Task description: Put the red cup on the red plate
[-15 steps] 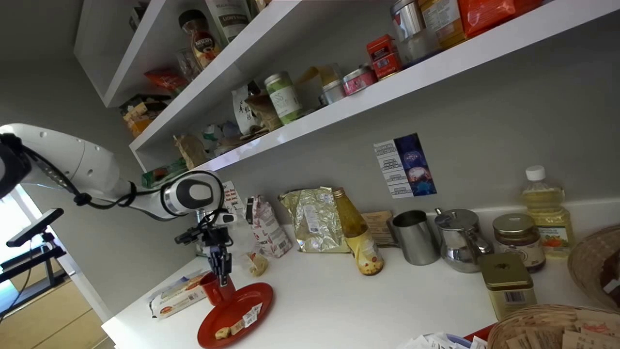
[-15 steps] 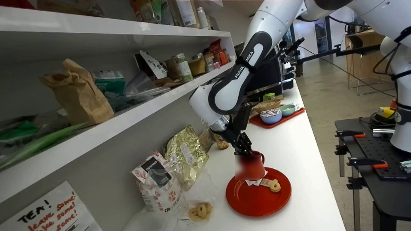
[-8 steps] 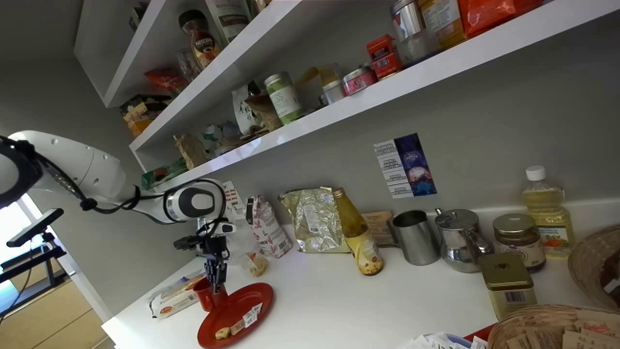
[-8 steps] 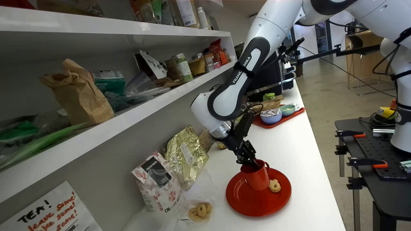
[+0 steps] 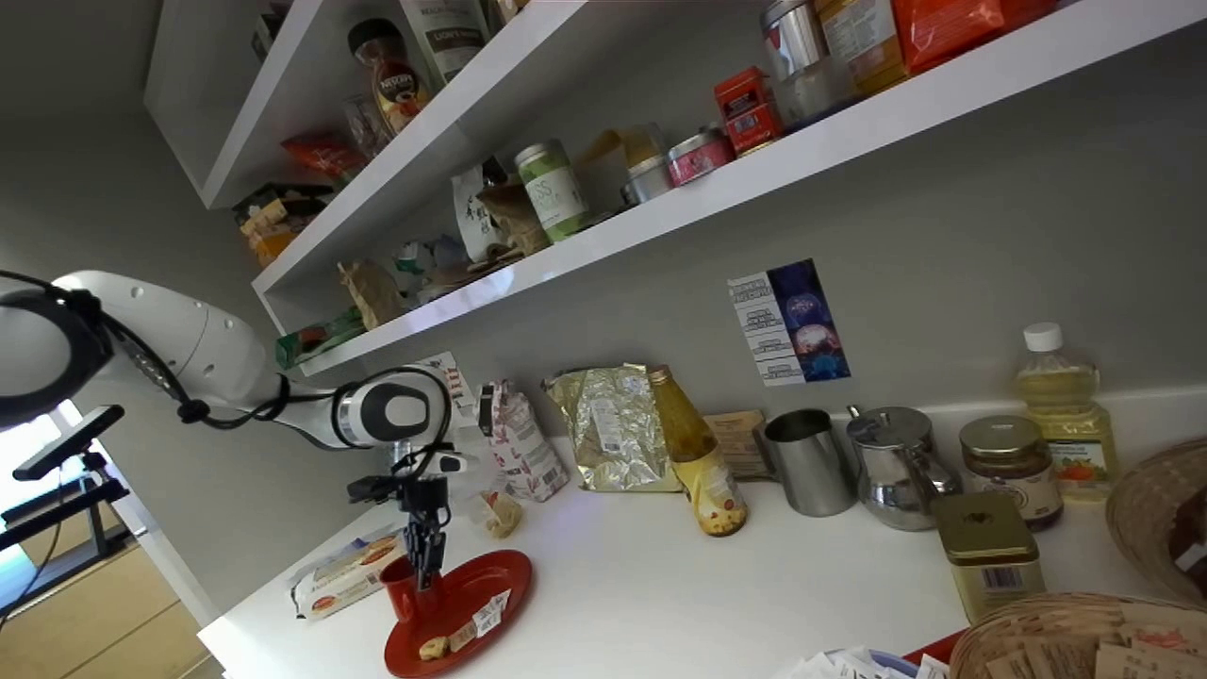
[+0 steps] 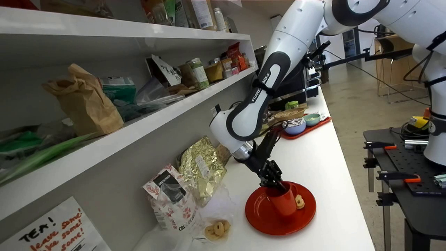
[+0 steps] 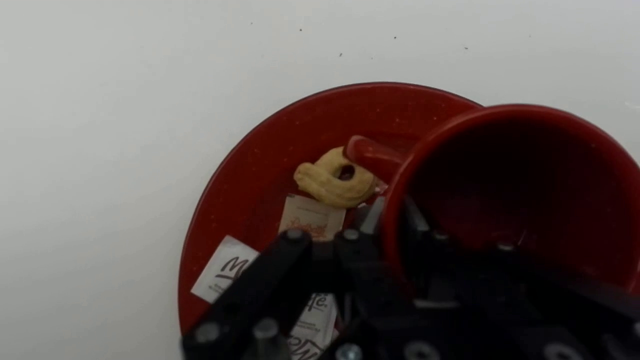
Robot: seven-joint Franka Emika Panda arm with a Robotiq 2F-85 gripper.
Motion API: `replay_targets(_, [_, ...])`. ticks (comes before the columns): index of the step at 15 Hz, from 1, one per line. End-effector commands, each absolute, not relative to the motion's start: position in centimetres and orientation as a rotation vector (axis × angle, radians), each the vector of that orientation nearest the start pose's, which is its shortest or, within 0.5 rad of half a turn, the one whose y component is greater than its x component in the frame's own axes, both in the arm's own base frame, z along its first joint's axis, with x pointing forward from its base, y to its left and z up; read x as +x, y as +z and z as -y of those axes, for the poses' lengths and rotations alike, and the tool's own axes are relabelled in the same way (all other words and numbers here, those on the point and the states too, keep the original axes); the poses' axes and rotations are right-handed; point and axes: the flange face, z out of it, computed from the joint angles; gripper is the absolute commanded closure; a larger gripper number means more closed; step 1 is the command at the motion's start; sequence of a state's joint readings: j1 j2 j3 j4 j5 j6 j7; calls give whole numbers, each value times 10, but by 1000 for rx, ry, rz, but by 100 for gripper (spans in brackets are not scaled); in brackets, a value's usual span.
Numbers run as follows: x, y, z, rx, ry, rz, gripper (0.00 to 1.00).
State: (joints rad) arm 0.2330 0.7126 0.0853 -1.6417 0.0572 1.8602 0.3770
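In the lower part of the wrist view the gripper grasps the wall of the red cup, one finger inside the rim, one outside; the cup fills the right of that frame; the red plate spreads behind it through the middle, bearing a ring-shaped biscuit and paper packets. In both exterior views the cup stands out against the plate, in the lower part of the frame; whether its base touches cannot be told.
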Motion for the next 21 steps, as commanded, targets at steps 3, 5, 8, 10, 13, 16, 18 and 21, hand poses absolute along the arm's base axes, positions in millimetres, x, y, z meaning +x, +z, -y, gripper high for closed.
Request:
replay_targets(3, [610, 152, -206, -3097, 787, -272, 98])
replay_targets(5, [614, 150, -205, -3096, 782, -301, 98])
replay_targets(8, [619, 149, -204, -3098, 770, -330, 98])
replay_targets(10, [622, 150, -202, -3101, 752, -347, 98])
replay_targets(13, [627, 149, -200, -3104, 709, -389, 98])
replay_targets(16, [629, 146, -199, -3103, 696, -406, 98])
replay_targets(18, [630, 145, -199, -3103, 692, -409, 98])
replay_targets(21, [631, 142, -198, -3103, 688, -417, 98])
